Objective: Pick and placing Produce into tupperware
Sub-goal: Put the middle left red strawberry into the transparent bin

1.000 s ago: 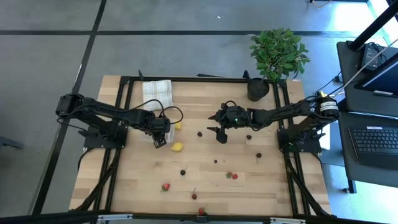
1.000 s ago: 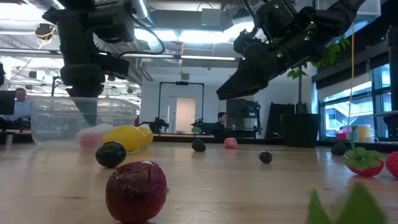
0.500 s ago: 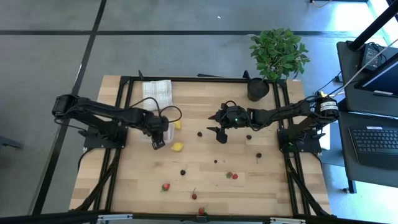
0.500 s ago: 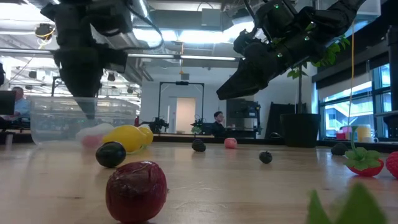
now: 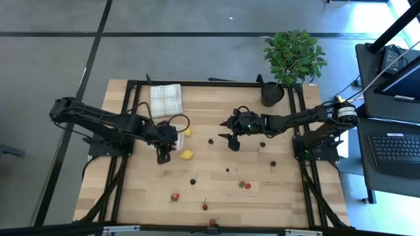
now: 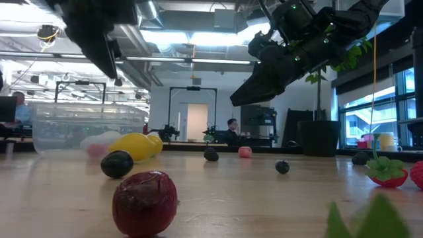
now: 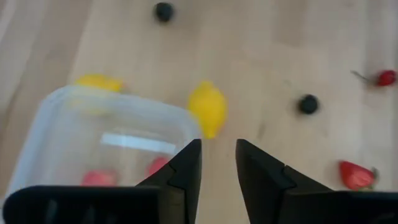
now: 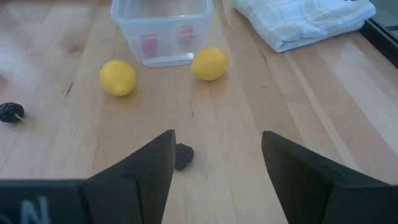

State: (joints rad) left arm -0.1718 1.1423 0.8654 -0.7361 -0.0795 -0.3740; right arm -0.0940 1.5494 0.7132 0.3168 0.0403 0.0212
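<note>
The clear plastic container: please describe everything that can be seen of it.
The clear plastic container is a small, colourless, see-through rectangular tub with rounded corners and no lid. It stands upright on the wooden table, near the folded checked cloth. Inside lie two red or pink fruit pieces. One yellow lemon lies close by a corner, a second a little apart. The left gripper hangs above its edge, fingers slightly parted, not touching it.
</note>
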